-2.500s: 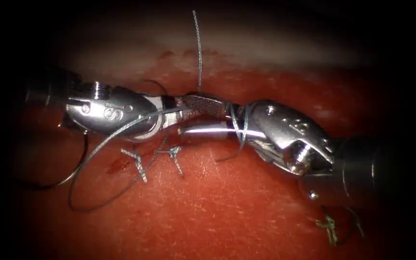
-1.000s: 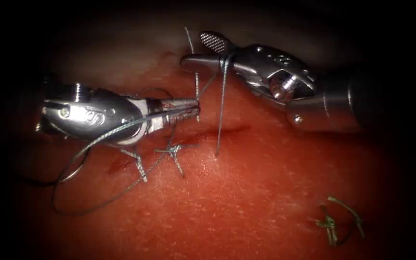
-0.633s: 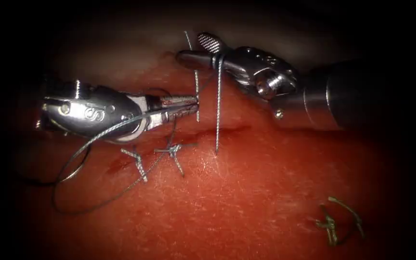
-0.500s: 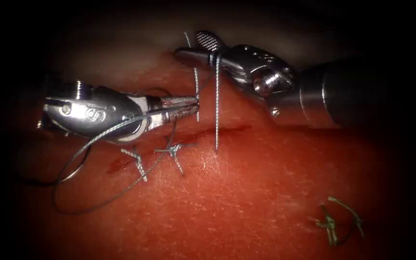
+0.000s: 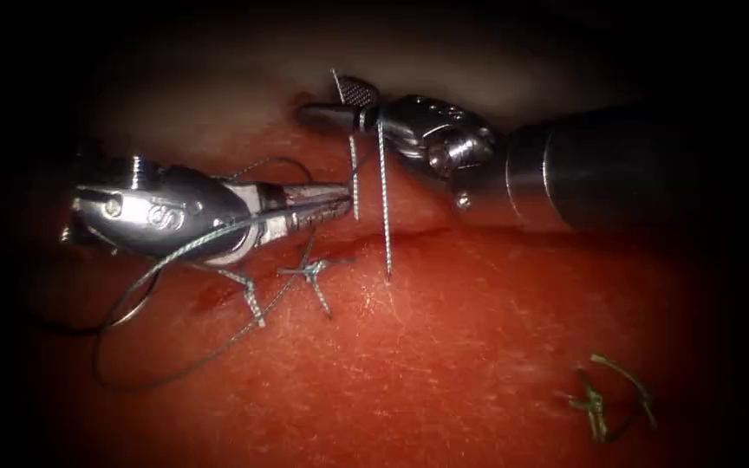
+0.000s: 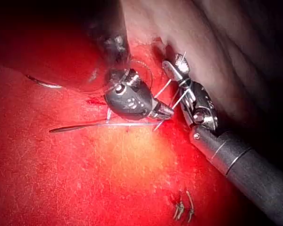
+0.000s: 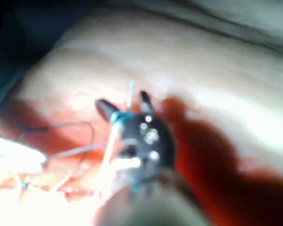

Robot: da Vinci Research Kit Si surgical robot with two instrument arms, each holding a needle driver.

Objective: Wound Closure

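Grey braided thread [image 5: 384, 199] runs straight up from the tissue [image 5: 444, 347], out of a point just below the cut [image 5: 426, 232] near its left end. It reaches the right tool [image 5: 327, 97] and is looped round that tool just behind its jaws. Those jaws stand spread and pinch nothing. From the loop the long thread runs to the left tool [image 5: 340, 198], whose jaws are pressed together on it. The short tail stands free out of the tissue on the far side of the cut, and its tip sticks up past the right tool. More thread sweeps in a wide slack loop over the left tool's body and across the tissue to the left of the cut. Two knotted stitches [image 5: 312, 276] sit just below the left tool's tip. Cut ends [image 5: 598, 400] lie well apart on the right.

The needle [image 5: 136, 303] appears to be the thin bright arc on the tissue at the far left, below the left tool. Neither tool holds it.

Compared with 2.5 s ago, the right tool has risen from beside the left tool to the far edge of the tissue, carrying its loops with it. The strand to the tissue now stands drawn straight. Over the last half second the right tool has slid a little further left. The left tool has hardly moved.

Most of the arc is lost in shadow and behind the left tool, so I cannot tell whether its point is in the tissue. The right wrist view is too soft to show how the thread lies on the jaws.
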